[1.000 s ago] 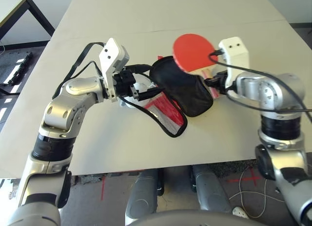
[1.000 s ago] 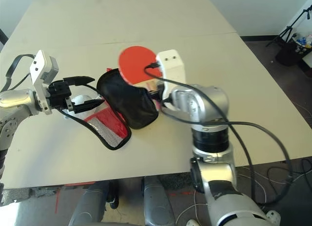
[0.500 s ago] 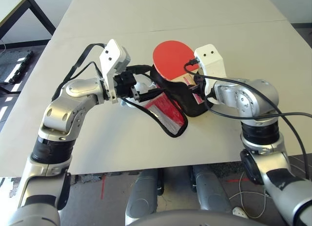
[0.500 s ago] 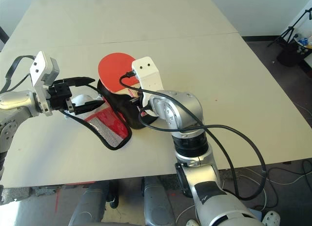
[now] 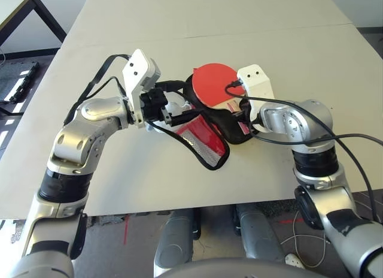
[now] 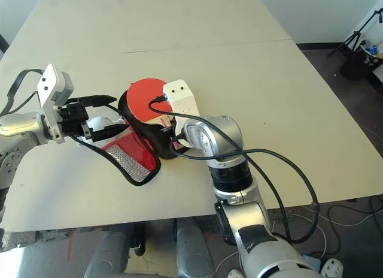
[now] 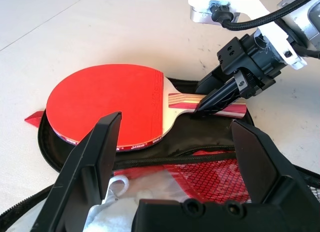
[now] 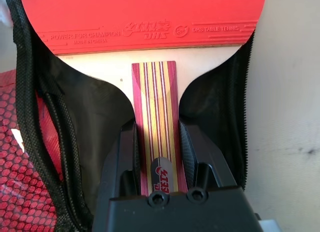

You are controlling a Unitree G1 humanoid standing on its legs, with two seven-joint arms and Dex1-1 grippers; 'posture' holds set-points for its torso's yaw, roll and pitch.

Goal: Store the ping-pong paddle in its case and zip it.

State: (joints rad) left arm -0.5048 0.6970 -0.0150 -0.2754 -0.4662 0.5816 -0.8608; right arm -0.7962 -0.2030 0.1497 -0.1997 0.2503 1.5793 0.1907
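Observation:
The ping-pong paddle (image 5: 214,83) lies with its red face up on the black inner half of the opened case (image 5: 238,129). Its striped wooden handle (image 8: 155,107) sits between the fingers of my right gripper (image 8: 156,129), which is shut on it; this gripper (image 7: 220,94) reaches in from the case's right side. The case's red mesh half (image 5: 203,137) is folded out toward the table's front edge. At the left edge of the case (image 7: 200,142), my left gripper (image 7: 177,142) stands open, with nothing between its fingers.
A white soft lump (image 7: 125,187) lies against the case under my left gripper. The case's black edge runs under my left gripper. The pale table (image 5: 149,26) has free room behind the case and to its right.
My right gripper has carried the paddle leftward and down from above the case's right side onto its open black half. The left arm has stayed still.

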